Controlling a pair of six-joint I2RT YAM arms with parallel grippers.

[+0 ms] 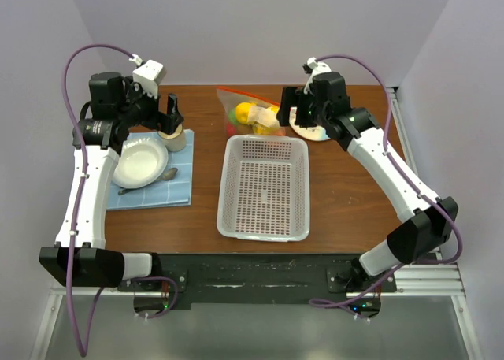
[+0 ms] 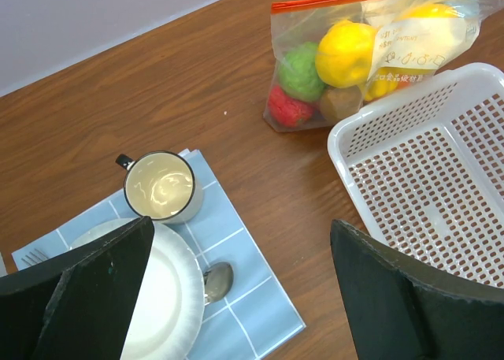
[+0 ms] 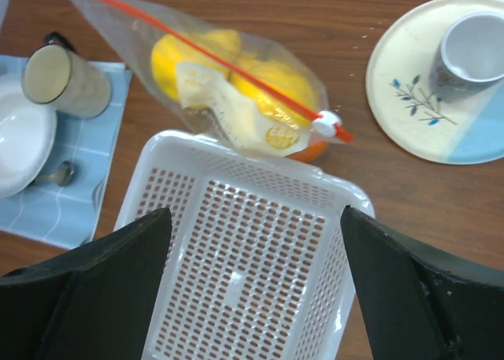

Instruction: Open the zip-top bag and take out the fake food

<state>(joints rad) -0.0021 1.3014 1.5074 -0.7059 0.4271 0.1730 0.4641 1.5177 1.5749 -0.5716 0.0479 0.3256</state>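
The zip-top bag (image 1: 250, 112) (image 2: 370, 45) (image 3: 228, 84) lies at the back of the table, just behind the white basket, with its orange-red zip strip (image 3: 197, 53) running to a white slider (image 3: 327, 124). Inside it shows the fake food: a yellow piece (image 2: 345, 53), a green one (image 2: 302, 70) and a red one (image 2: 290, 106). My left gripper (image 1: 161, 117) (image 2: 240, 234) hovers open over the blue cloth, left of the bag, holding nothing. My right gripper (image 1: 299, 112) (image 3: 256, 218) hangs open above the basket's far end, just right of the bag, also holding nothing.
A white perforated basket (image 1: 265, 218) stands mid-table. On the left, a blue checked cloth (image 1: 150, 193) carries a white bowl (image 1: 140, 161), a mug (image 2: 160, 187) and a spoon (image 2: 216, 281). At the back right, a plate (image 3: 409, 100) holds a grey cup (image 3: 472, 49).
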